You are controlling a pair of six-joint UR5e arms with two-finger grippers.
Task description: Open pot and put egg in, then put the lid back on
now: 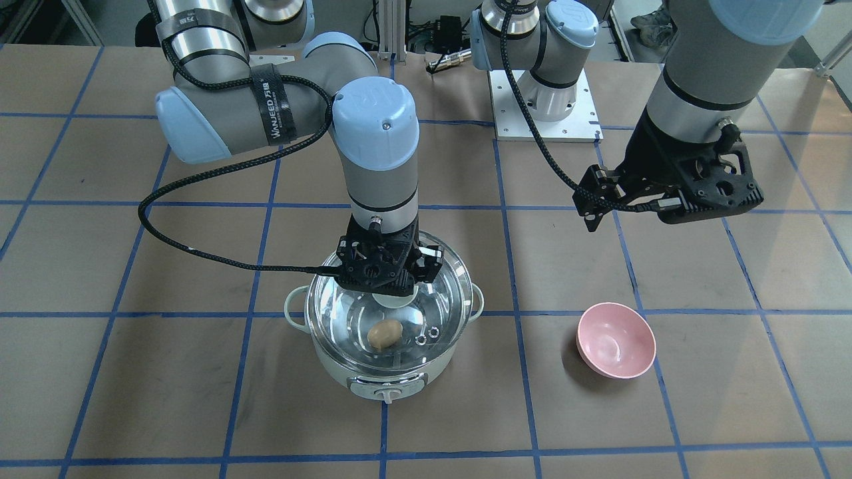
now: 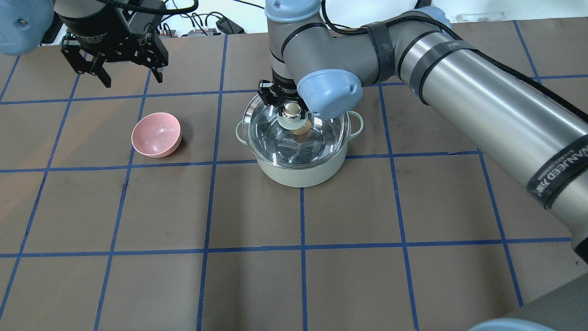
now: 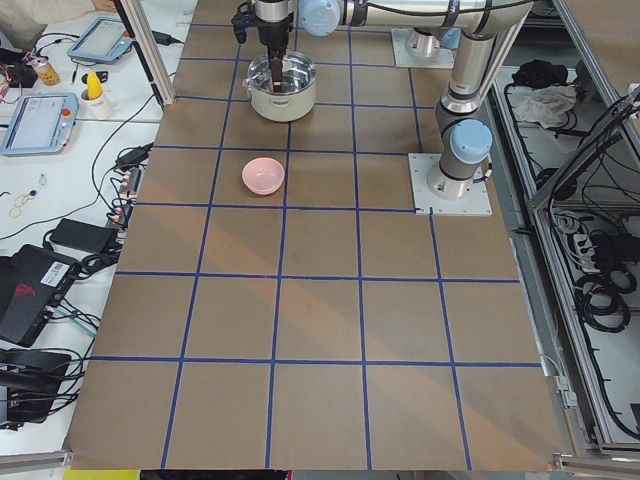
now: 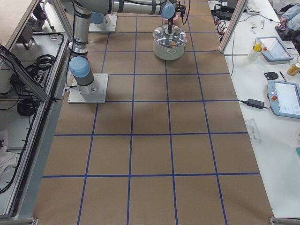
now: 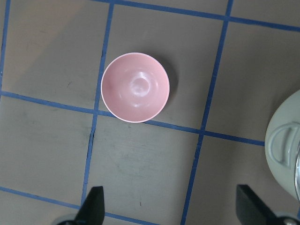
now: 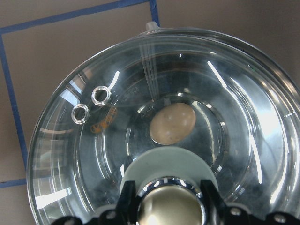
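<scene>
Inside the pot (image 2: 298, 174) lies the egg (image 1: 385, 334); right gripper (image 6: 168, 206), clamped on the lid (image 6: 243, 117), seemingly has it seated; release not yet done

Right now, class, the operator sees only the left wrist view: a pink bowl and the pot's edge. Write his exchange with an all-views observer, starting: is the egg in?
Observer: Yes, the egg lies inside the pot, under glass.
Operator: Is the lid on?
Observer: The lid covers the pot's mouth; fully seated, I cannot tell.
Operator: Who holds it?
Observer: The right gripper, shut on its knob.
</scene>
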